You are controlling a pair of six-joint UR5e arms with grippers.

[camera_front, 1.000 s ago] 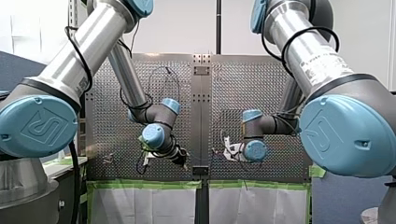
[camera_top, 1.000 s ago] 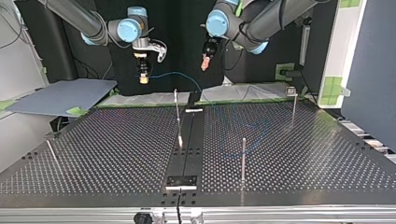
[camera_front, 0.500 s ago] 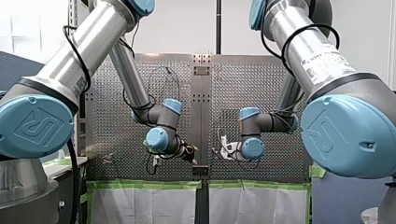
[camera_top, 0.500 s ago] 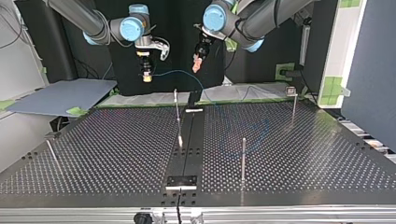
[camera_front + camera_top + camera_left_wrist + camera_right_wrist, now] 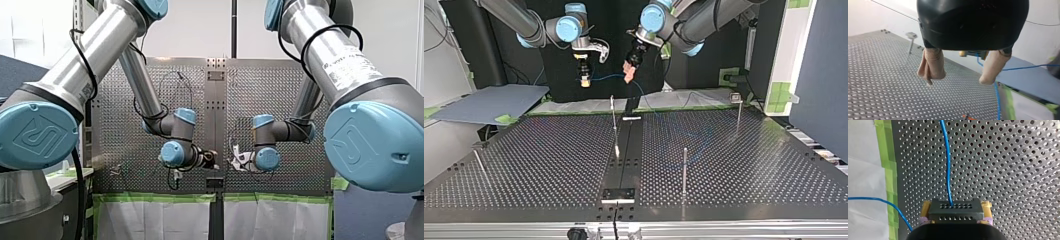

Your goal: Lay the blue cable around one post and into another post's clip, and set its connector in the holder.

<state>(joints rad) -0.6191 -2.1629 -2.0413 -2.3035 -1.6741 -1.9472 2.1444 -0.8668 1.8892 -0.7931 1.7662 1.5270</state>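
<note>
Now | left jaws spread | right jaws pinching connector [image 5: 955,211] | blue cable [image 5: 948,165] leaves connector above table [image 5: 1010,170]

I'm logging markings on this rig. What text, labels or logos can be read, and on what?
Nothing reads clearly.
White label on my right arm: print too small to read.
Blue joint cap on my left arm: embossed logo mark, no legible letters.

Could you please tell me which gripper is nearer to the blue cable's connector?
Right. My right gripper holds the connector between its yellow pads; my left gripper hangs open beside it, apart from the connector.
</note>
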